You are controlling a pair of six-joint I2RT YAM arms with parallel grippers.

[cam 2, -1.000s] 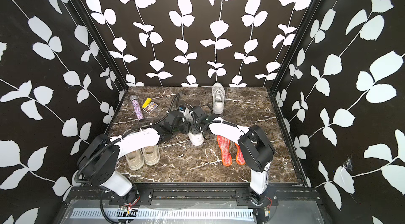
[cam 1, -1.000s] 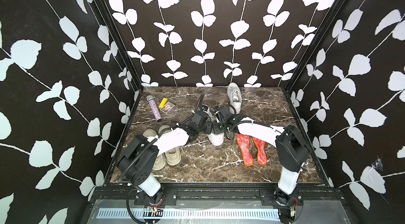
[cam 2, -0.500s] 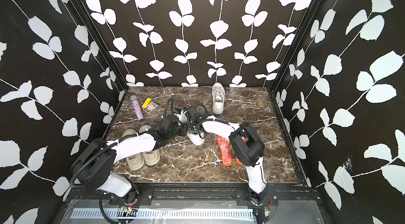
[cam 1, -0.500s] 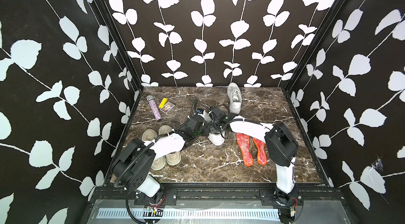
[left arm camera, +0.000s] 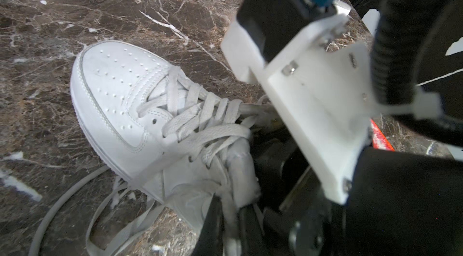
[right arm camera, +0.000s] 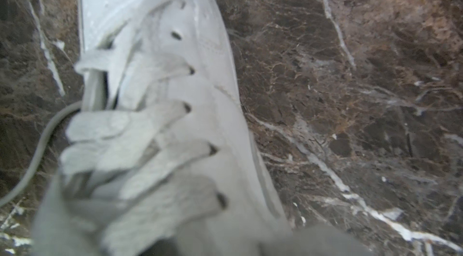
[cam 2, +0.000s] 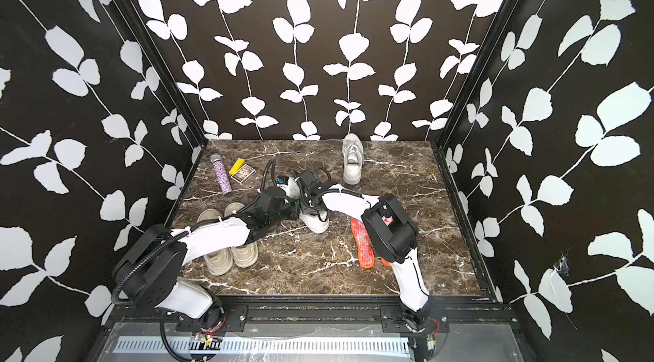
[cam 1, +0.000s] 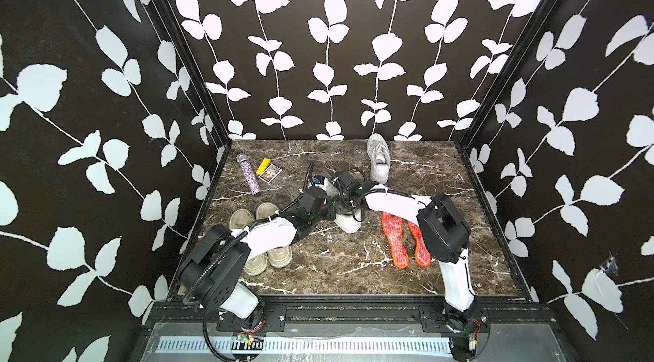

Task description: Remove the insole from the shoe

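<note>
The insole cannot be seen. If it is still inside the white shoe (cam 1: 348, 222), in the middle of the tabletop (cam 1: 332, 271), the laces (left arm camera: 200, 117) cover it. The right hand (cam 1: 342, 205) is pressed together down in the shoe's mouth, on what I cannot tell. The left hand (left arm camera: 229, 217) seems to pinch the white collar (left arm camera: 240, 167). If that pinch slips, I judge a pull would lift or tip the whole shoe. The loose laces may also snag.
</note>
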